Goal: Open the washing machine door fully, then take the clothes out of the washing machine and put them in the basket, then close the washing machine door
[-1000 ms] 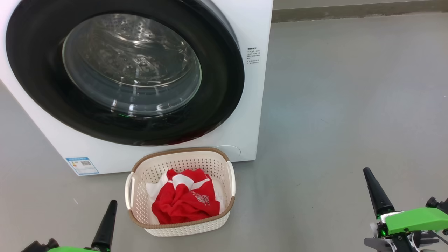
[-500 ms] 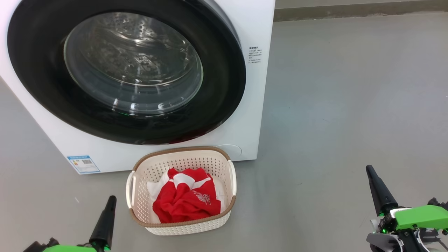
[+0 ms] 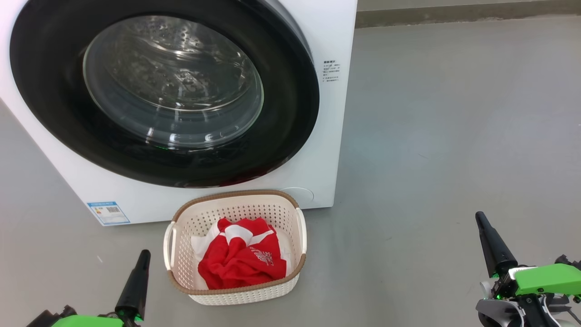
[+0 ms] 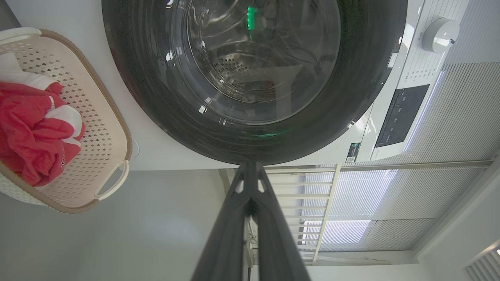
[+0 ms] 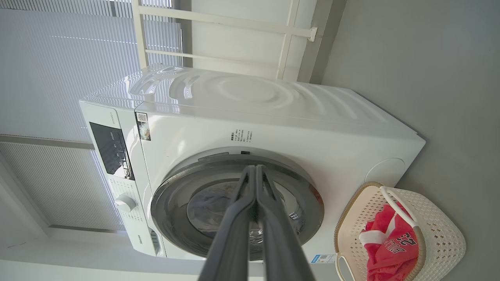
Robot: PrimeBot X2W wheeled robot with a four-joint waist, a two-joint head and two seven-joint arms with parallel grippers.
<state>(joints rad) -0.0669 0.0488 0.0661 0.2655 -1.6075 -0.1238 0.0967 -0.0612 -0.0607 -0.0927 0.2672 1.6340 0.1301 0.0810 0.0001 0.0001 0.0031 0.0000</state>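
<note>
Both fingers [image 4: 228, 234] of the left gripper [image 4: 250, 167] are pressed flat together, tip to tip, with nothing between them. The right gripper [image 5: 256, 168] has its two fingers [image 5: 234, 234] clenched the same way and is just as empty (four fingers, then, and no load). From the head camera the left gripper hangs low, near the basket's left handle but not touching it. The right gripper is well apart from the basket, over bare grey floor [image 3: 431, 136].

One washing machine [image 3: 329, 150] stands on that floor, and its one door [image 3: 181, 168] is slightly ajar from the white front. The perforated drum shows through the glass. One basket [image 3: 236, 196] sits on the floor just before the machine, below the door. The clothes [image 3: 240, 265] lie inside the basket as one crumpled heap, red with white panels and lettering over some white cloth. How many garments make up the heap cannot be told.

The machine carries one blue label [image 3: 108, 212] at its lower corner, one round dial [image 5: 125, 203] and one dark control panel [image 5: 111, 148].
</note>
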